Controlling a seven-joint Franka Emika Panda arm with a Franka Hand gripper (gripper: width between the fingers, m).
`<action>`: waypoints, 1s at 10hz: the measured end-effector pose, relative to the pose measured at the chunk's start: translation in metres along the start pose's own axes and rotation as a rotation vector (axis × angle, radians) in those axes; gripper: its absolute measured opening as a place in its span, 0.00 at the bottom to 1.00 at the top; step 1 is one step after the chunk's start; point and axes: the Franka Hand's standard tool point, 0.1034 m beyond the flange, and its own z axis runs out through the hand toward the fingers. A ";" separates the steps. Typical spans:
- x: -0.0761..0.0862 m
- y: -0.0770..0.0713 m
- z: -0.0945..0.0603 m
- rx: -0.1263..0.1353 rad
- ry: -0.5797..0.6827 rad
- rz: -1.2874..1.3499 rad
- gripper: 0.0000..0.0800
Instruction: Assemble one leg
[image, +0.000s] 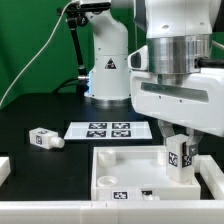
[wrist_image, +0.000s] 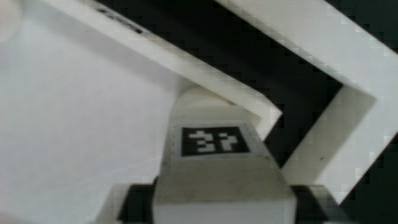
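My gripper (image: 179, 150) is shut on a leg (image: 180, 160), a stubby white post with a black-and-white tag, held upright over the right part of the large white square panel (image: 120, 165). In the wrist view the same leg (wrist_image: 222, 150) fills the space between my dark fingers (wrist_image: 139, 200), its tag facing the camera, with the panel's flat face (wrist_image: 89, 110) and raised rim (wrist_image: 267, 90) behind it. I cannot tell whether the leg's lower end touches the panel. A second leg (image: 43, 139) lies on its side on the black table at the exterior view's left.
The marker board (image: 108, 129) lies flat behind the panel. The robot's white base (image: 108, 70) stands at the back. A white part edge (image: 4, 168) shows at the exterior view's far left. A white frame edge (wrist_image: 365, 110) crosses the wrist view.
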 end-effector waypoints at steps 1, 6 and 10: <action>0.000 0.000 0.000 0.000 0.000 0.029 0.36; -0.004 -0.003 -0.003 0.003 0.003 -0.207 0.77; -0.004 -0.003 -0.004 -0.001 0.008 -0.648 0.81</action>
